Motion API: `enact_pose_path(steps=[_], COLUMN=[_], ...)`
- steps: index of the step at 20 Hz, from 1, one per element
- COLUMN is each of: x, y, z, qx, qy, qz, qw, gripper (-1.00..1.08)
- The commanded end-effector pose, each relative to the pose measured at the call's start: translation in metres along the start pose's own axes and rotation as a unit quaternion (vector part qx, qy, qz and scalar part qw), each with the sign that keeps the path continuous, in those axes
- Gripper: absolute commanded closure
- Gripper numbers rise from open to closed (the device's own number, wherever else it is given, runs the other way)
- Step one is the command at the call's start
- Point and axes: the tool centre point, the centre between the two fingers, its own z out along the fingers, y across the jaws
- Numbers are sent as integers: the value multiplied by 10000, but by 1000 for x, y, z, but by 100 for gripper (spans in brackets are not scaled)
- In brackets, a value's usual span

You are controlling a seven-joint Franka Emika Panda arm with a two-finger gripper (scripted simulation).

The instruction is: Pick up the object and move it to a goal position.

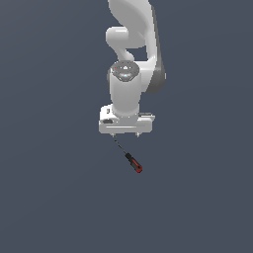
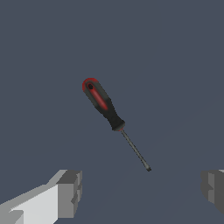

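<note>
Item: screwdriver (image 1: pixel 130 159). Thin dark shaft, black handle, red end. It is lying flat on the plain dark surface (image 1: pixel 49 197), slanted, with the handle end pointing toward the exterior view's lower right and the tip reaching up under the arm's hand. In the wrist view the screwdriver (image 2: pixel 109 114) is showing whole, nothing touching it.

Item: gripper (image 1: pixel 126 133). It is pointing straight down, hanging over the shaft's tip end. In the wrist view the gripper (image 2: pixel 142 190) is standing wide apart, one finger (image 2: pixel 70 192) at each side of the picture and bare surface between them; it is holding nothing. The tip is lying nearest the gap, the handle farther out from it.

Item: goal position. No marker is showing in either view, so its place cannot be told.

Status: judged from the pictures, the task is sitting at its start. The pick-up is not yet done; the jaws are not around the tool. Left to do: centre over the tool, descend, close, lift, carry to the goal.
</note>
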Motion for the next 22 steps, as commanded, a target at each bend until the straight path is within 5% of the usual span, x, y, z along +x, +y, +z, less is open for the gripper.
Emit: enact_pose_path(steps=[1, 22], x=[0, 4], y=[0, 18], z=[0, 6], qx=[0, -160], qy=[0, -15], qz=[0, -261], qw=[10000, 9995], gripper=[-92, -92])
